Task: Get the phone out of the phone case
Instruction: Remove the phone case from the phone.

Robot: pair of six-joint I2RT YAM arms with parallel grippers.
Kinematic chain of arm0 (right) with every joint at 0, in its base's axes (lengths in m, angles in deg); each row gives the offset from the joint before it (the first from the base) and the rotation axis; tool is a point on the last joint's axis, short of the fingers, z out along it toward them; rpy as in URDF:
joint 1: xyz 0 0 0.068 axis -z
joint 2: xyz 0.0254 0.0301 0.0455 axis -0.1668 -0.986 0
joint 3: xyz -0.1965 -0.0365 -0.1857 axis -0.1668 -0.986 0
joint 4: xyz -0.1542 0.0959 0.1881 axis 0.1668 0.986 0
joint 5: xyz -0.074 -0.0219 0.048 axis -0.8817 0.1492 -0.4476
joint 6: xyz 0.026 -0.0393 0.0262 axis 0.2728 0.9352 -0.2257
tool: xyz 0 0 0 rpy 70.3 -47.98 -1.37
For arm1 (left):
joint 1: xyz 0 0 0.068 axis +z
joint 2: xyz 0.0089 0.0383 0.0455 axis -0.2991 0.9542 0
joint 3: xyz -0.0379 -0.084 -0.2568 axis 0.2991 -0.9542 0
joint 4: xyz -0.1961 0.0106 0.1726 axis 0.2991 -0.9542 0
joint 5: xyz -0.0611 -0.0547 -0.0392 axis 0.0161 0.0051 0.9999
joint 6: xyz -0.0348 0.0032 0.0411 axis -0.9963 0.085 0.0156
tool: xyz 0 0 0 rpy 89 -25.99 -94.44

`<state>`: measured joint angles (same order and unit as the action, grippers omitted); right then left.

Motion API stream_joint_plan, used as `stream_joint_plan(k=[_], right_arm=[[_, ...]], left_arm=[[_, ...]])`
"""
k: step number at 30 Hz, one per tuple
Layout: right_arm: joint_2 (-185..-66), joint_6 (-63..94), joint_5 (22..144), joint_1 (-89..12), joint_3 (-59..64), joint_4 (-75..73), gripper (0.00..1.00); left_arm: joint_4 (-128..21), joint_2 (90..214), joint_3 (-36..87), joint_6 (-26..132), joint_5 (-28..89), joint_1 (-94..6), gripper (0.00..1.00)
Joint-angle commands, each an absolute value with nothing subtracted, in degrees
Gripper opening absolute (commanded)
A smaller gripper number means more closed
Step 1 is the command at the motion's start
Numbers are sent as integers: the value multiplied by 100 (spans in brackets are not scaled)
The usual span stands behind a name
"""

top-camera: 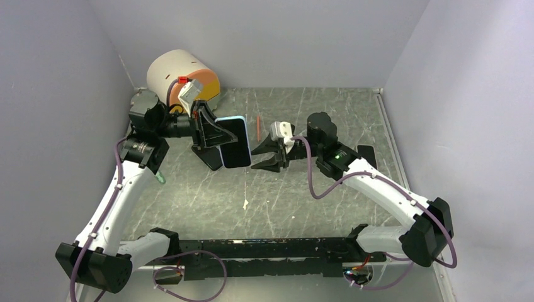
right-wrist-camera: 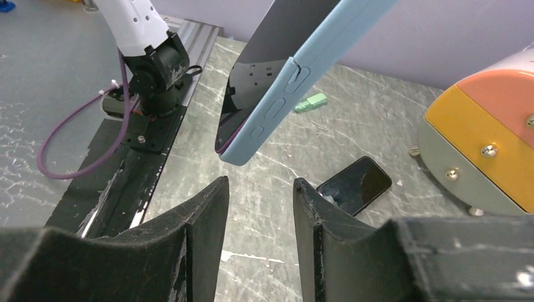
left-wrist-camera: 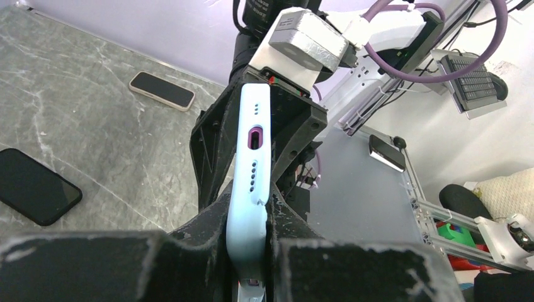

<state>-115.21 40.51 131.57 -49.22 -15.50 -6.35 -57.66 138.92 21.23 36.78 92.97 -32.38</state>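
Observation:
My left gripper [top-camera: 217, 135] is shut on the light blue phone case [left-wrist-camera: 252, 170], its fingers pressing both flat sides. It holds the case on edge above the table. The phone [top-camera: 237, 150] sits inside the case with its dark screen showing, and the blue rim [top-camera: 230, 118] runs along the top. In the right wrist view the case [right-wrist-camera: 296, 82] hangs tilted, side buttons toward me, its lower corner just ahead of my right gripper [right-wrist-camera: 259, 184]. The right gripper [top-camera: 257, 162] is open and holds nothing, a little apart from the case.
A black phone with a cracked screen [right-wrist-camera: 354, 184] lies flat on the table under the held case. Another phone with a pale rim [left-wrist-camera: 162, 90] lies near the right wall. A drum with orange and yellow panels [top-camera: 182, 75] stands back left. A pink pen [top-camera: 258, 127] lies behind.

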Motion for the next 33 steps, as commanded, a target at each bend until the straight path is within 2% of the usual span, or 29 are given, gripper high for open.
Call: stream_joint_plan(k=[1,33], right_arm=[[-11592,3996,13427,-4944,-1226,-977,45],[-11772,3768,13963,-4958,-944,-1087,40]], left_arm=[[-5328,13770,2176,3526,9488,-3241,3],[-5382,13791,2115,3545,9538,-3251,3]])
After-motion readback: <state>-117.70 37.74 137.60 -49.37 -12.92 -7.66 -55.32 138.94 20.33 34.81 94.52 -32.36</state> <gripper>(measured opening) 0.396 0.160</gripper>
